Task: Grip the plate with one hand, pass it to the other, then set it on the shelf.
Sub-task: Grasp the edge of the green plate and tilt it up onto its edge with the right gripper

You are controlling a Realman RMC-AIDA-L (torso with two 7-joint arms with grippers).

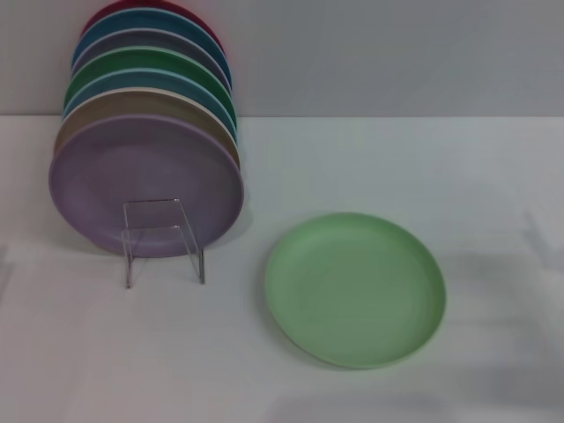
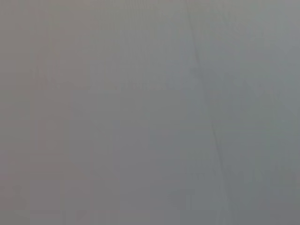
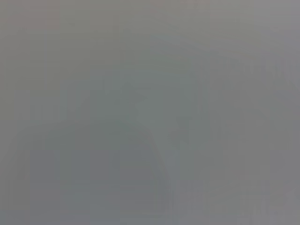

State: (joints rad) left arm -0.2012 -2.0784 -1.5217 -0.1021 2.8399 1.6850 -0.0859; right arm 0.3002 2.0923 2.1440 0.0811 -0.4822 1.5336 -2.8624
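Observation:
The pale mint-green plate lies flat on the white table, right of centre in the head view. The metal wire plate stand stands at the left, with a lilac-purple plate leaning upright behind it. Neither gripper nor arm shows in the head view. Both wrist views show only a plain grey surface, with no fingers and no plate.
Behind the lilac plate, a row of several upright plates in tan, green, blue, grey and red leans toward the back wall. The white table spreads around the mint plate.

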